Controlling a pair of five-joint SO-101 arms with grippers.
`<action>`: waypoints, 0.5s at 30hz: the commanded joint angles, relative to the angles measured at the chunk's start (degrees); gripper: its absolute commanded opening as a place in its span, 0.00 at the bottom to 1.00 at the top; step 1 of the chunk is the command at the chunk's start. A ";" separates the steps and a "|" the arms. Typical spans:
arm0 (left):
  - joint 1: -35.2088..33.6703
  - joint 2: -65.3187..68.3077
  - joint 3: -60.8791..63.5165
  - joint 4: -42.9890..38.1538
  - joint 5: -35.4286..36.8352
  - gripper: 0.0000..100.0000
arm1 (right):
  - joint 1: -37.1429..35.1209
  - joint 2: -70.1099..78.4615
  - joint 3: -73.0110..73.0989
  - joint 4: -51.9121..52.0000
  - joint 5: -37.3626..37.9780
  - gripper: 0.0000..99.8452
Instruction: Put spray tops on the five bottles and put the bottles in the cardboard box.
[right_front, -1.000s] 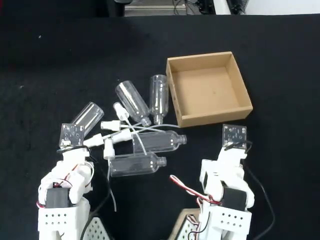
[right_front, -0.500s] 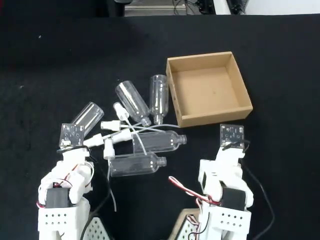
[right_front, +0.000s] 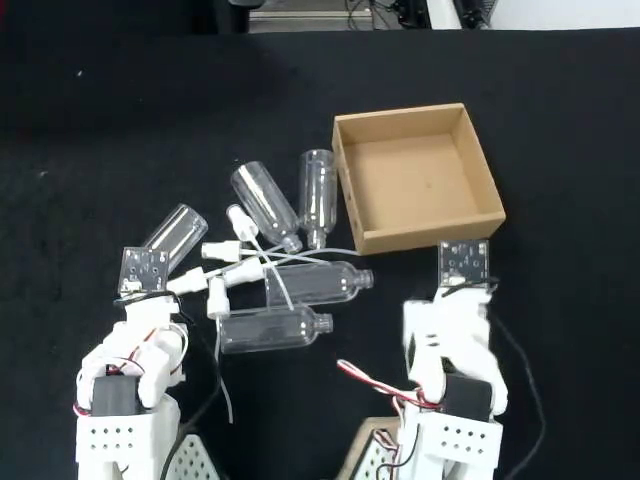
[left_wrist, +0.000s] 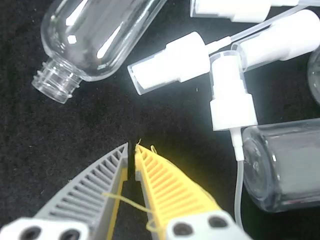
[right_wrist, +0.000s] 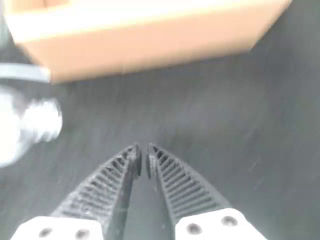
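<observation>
spray top (left_wrist: 167, 62) beside closed left pincer (left_wrist: 131, 148); right pincer (right_wrist: 143, 148) closed

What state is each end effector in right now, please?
Left end effector: closed, holding nothing.
Right end effector: closed, holding nothing.

clear bottles (right_front: 292, 330), tan cardboard box (right_front: 488, 180)
</observation>
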 joint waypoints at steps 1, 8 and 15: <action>0.66 -0.70 0.48 0.79 0.00 0.03 | 2.99 -5.32 -5.93 -11.52 9.76 0.01; 0.66 -0.70 0.48 0.79 0.00 0.03 | 3.96 -5.32 -22.20 -13.54 16.79 0.01; 0.66 -0.70 0.48 0.79 0.00 0.03 | 0.70 -3.65 -43.21 -13.01 18.81 0.09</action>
